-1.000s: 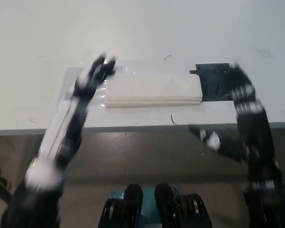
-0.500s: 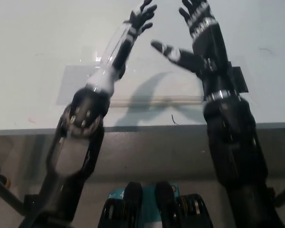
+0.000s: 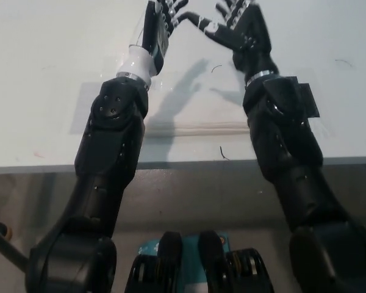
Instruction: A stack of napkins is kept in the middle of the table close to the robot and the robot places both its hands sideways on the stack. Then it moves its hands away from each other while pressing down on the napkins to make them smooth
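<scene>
**Two hands up, napkins waiting below**

Both arms reach far over the desk (image 3: 43,79). The left hand (image 3: 157,27) and right hand (image 3: 238,27) hover near each other at the top of the view, fingers spread, gripping nothing and well beyond the work. The stack of napkins (image 3: 195,116) lies flat in the middle near the desk's front edge, between and partly under the forearms, its layered front edge showing, shadowed. A black plate (image 3: 306,101) peeks out beside the right forearm. Judging by looks, that stack is light, soft paper, prone to sliding or bunching. No pinching wanted here: palms should land sideways on the middle, press firmly, then sweep outward.
</scene>
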{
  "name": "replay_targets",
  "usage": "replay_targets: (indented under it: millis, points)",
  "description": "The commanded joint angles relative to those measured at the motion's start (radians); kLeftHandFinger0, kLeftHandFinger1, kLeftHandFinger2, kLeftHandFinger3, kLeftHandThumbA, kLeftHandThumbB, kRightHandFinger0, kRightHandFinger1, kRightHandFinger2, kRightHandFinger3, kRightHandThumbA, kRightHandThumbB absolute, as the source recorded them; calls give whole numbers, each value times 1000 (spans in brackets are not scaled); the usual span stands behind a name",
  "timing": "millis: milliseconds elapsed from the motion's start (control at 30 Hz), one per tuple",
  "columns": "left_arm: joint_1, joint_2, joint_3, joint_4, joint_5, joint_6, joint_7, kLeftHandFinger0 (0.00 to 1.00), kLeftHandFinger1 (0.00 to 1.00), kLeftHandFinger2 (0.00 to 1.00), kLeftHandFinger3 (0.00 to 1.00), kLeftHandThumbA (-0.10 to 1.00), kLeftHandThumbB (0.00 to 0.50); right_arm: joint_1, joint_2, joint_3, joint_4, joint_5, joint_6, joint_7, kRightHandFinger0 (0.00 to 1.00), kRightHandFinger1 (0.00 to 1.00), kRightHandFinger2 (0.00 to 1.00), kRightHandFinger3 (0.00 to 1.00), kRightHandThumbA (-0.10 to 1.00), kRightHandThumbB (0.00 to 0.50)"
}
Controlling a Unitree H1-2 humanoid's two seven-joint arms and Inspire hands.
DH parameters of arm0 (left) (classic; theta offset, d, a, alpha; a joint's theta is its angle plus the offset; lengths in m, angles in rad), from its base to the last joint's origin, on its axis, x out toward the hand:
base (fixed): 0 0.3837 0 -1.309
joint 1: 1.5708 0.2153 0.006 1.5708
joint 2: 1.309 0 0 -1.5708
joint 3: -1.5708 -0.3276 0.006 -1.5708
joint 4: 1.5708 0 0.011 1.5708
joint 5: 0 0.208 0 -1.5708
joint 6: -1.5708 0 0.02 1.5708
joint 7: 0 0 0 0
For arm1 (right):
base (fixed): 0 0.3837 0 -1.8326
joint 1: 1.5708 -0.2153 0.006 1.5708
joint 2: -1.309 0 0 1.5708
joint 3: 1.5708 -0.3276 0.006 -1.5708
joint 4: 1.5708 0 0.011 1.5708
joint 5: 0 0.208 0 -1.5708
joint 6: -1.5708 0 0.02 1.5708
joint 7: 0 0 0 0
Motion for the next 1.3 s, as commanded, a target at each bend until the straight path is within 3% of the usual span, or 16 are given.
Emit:
replay_targets:
  millis: [0, 33, 133, 300, 433, 500, 633, 733, 900, 1000, 1133, 1267]
  points:
    - [-98, 8, 15, 75, -27, -57, 4, 1000, 1000, 1000, 1000, 1000, 412, -123, 3, -48, 124, 63, -103, 41, 1000, 1000, 1000, 1000, 1000, 274]
    - [-108, 10, 18, 105, -29, -68, 5, 1000, 1000, 1000, 1000, 1000, 386, -138, 2, -65, 160, 79, -97, 47, 1000, 1000, 1000, 1000, 1000, 281]
    - [-129, 7, 23, 196, -32, -99, 15, 1000, 1000, 1000, 1000, 1000, 382, -170, 10, -132, 250, 133, -79, 73, 1000, 1000, 1000, 1000, 1000, 308]
    - [-156, -9, 29, 326, -32, -122, 33, 1000, 1000, 1000, 1000, 1000, 422, -177, 22, -171, 338, 139, -84, 85, 1000, 1000, 1000, 1000, 1000, 277]
    - [-150, -19, 18, 405, -14, -130, 37, 1000, 1000, 1000, 1000, 1000, 431, -163, 40, -197, 380, 147, -74, 78, 1000, 1000, 1000, 1000, 1000, 283]
    - [-133, -26, 8, 427, -4, -157, 37, 1000, 1000, 1000, 1000, 1000, 389, -151, 47, -203, 393, 151, -71, 83, 1000, 1000, 1000, 1000, 1000, 292]
    - [-104, -39, -1, 482, -2, -191, 37, 1000, 1000, 1000, 1000, 1000, 353, -122, 65, -256, 410, 198, -41, 111, 1000, 1000, 1000, 1000, 1000, 297]
    - [-62, -56, -11, 477, 9, -194, 68, 1000, 1000, 1000, 1000, 1000, 369, -87, 78, -250, 417, 180, -56, 120, 1000, 1000, 1000, 1000, 1000, 270]
    - [13, -74, -12, 488, 1, -222, 67, 1000, 1000, 1000, 1000, 1000, 376, -18, 91, -263, 427, 193, -40, 145, 1000, 1000, 1000, 1000, 1000, 331]
    - [60, -75, -6, 506, -9, -235, 39, 1000, 1000, 1000, 1000, 1000, 365, 35, 96, -231, 437, 161, -60, 140, 1000, 1000, 1000, 1000, 1000, 323]
    - [96, -63, -33, 510, 21, -228, 69, 1000, 1000, 1000, 1000, 1000, 400, 81, 83, -166, 446, 107, -92, 104, 1000, 1000, 1000, 1000, 1000, 284]
    - [110, -43, -50, 503, 28, -236, 65, 1000, 1000, 1000, 1000, 1000, 397, 113, 50, -144, 443, 116, -106, 132, 1000, 1000, 1000, 1000, 1000, 290]
